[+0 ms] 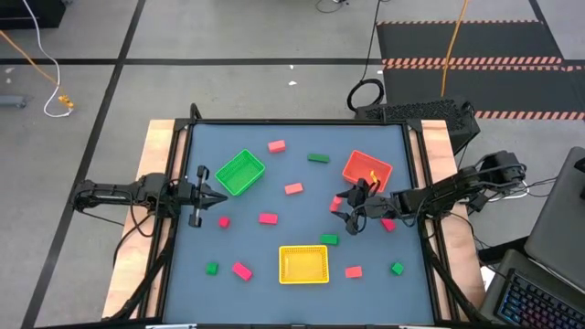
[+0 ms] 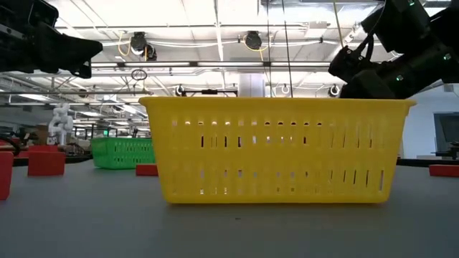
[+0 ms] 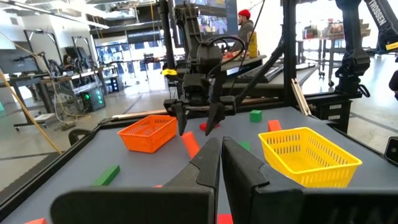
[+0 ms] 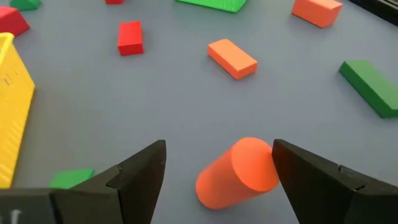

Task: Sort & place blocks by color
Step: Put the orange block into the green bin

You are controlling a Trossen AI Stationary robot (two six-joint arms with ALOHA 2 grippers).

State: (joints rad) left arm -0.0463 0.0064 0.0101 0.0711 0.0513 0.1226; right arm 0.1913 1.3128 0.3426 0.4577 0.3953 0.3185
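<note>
My right gripper (image 1: 350, 208) (image 4: 218, 144) is open and low over the table near the red tray (image 1: 367, 169). Its fingers stand on either side of a salmon cylinder block (image 4: 239, 171), which stands tilted on one end on the table. My left gripper (image 1: 212, 194) (image 3: 221, 163) is shut and waits at the table's left side, beside the green tray (image 1: 240, 172). Other green, red and salmon blocks lie scattered on the table, such as a salmon one (image 4: 232, 58), a red one (image 4: 130, 37) and a green one (image 4: 370, 87). My right gripper comes down at the salmon cylinder block from above, slanting. One finger (image 4: 305, 177) stands right beside the cylinder's flat end (image 4: 256, 163). I cannot tell whether it touches. The other finger is clear of it.
The yellow tray (image 1: 303, 263) (image 2: 276, 147) sits near the table's near edge, the green tray at left centre, the red tray at right. Several blocks lie between them. A person shows in the room beyond the table (image 3: 245, 25).
</note>
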